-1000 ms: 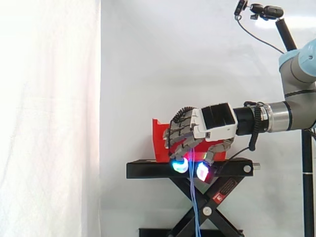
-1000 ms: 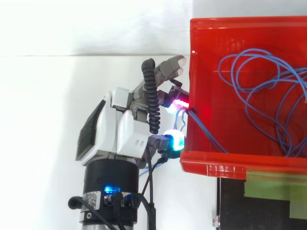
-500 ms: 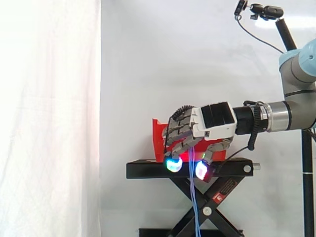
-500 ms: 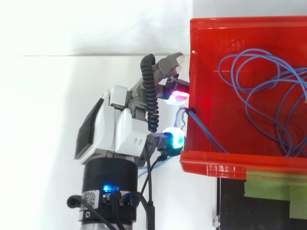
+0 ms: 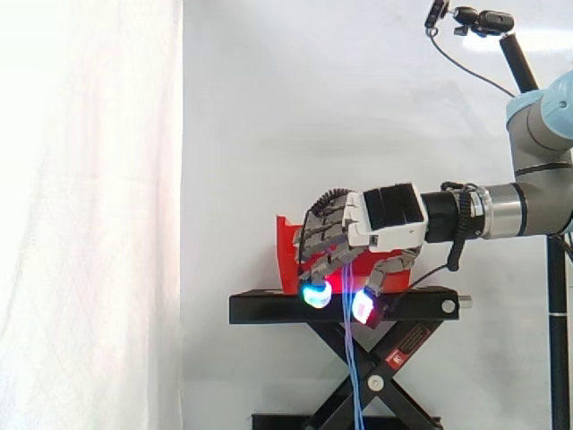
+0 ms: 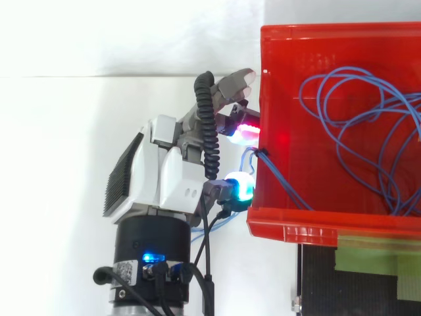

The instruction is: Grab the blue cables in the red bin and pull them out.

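At red bin (image 6: 316, 220) wall: hand (image 6: 164, 178) just outside it, on the side that reads left from above; no part inside the bin.
Hand state: open round blue cables (image 5: 350, 358), curled over w/ strands running down betw. fingers and thumb; pads (image 5: 315, 294) apart, not meeting; no firm hold yet.
Blue cables: mostly coiled in loops inside red bin; partly led over that same wall right by the hand, then dropping straight down past the black stand (image 5: 269, 309) under the bin.
Why hand there: prob. to drag strands sideways over the wall rather than lift the whole tangle; palm-down and about level w/ bin rim, likely to keep the pull line low over the edge.
Why strands hang: slack outside red bin, falling by own weight w/ no support below.
Red bin: upright, open top, seated on black stand; white curtain (image 5: 89, 215) behind.
Arm (image 5: 501, 210): reaches in level toward red bin, wrist at approx. bin height.
Step in hand: not yet pulling, open hand placed round strands to grasp them; bulk still in red bin, so far from done.
Next move needs: firm pinch on strands, then travel away from red bin.
Risk: snagging of loops on bin wall, dragging or tipping the bin if light; slipping of thin strands thru a loose curl.
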Robot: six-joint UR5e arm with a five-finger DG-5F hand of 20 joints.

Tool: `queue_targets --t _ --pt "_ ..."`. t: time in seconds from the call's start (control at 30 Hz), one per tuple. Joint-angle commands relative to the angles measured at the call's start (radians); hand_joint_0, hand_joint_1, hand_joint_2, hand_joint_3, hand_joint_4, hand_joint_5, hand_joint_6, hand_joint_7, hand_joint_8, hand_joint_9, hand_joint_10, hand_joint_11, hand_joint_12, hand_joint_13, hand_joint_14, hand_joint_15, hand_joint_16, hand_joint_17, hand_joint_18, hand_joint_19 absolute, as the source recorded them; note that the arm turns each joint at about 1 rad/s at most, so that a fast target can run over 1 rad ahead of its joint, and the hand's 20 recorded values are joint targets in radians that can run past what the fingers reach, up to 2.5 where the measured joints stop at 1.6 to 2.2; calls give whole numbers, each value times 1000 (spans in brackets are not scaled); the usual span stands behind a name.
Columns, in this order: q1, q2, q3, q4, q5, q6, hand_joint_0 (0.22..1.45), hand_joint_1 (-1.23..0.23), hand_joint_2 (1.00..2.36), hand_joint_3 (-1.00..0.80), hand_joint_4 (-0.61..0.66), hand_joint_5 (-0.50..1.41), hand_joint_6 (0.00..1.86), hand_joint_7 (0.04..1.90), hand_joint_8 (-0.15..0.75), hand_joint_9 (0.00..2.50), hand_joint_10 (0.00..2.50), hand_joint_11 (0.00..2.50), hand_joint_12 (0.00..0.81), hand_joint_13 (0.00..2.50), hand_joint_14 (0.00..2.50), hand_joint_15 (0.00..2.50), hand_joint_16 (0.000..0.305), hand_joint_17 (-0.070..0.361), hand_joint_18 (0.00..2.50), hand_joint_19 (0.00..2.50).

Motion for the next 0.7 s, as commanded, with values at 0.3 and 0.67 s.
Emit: queue_targets --t 0.3,0.67 --pt "4 0 0 5 1 3 711 -979 1000 -1000 83 850 1 832 258 695 14 412 366 578 14 370 48 108 448 420" --pt "4 0 -18 7 1 3 714 -980 1000 -1000 76 877 1 849 261 712 14 402 366 587 15 369 47 107 452 428"
